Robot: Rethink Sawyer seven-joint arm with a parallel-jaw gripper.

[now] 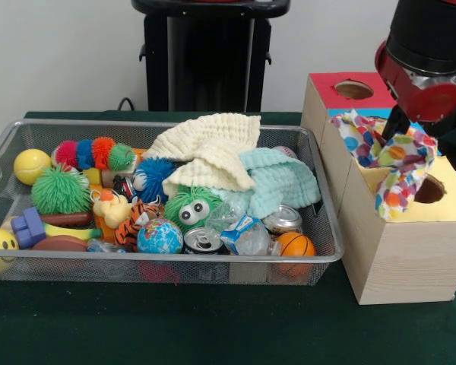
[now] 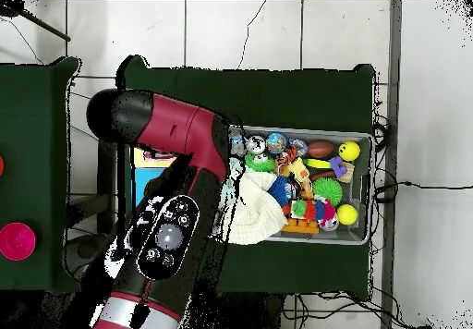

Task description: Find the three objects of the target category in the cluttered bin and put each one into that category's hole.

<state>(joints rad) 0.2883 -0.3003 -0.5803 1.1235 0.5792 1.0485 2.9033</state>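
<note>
The robot's black gripper (image 1: 397, 122) hangs over a pale wooden box (image 1: 399, 258) at the right of the front view, its tip in a white cloth with coloured polka dots (image 1: 391, 163); whether its fingers are parted or closed on the cloth cannot be told. The dotted cloth is bunched over the top of the box, above a blue-topped section and a yellow-topped section beside a round hole (image 1: 430, 190). Behind it, a red-topped section has its own round hole (image 1: 353, 90). The red and black arm (image 2: 175, 140) covers the box partly in the overhead view. The box stands on a dark green table covering (image 1: 213, 327), just beside a silver wire-mesh bin (image 1: 175, 266). Inside the bin, a cream knitted cloth (image 1: 209, 148) and a pale mint-green knitted cloth (image 1: 281, 179) lie heaped on top near the box end. Around them lie a green fuzzy toy with googly eyes (image 1: 191, 207), a small globe ball (image 1: 159, 236), an orange mini basketball (image 1: 295, 245), drink cans, a yellow ball (image 1: 31, 165) and a multicoloured fuzzy caterpillar (image 1: 93, 153). A white wall stands behind the table, and the floor is pale tile (image 2: 277, 30).
</note>
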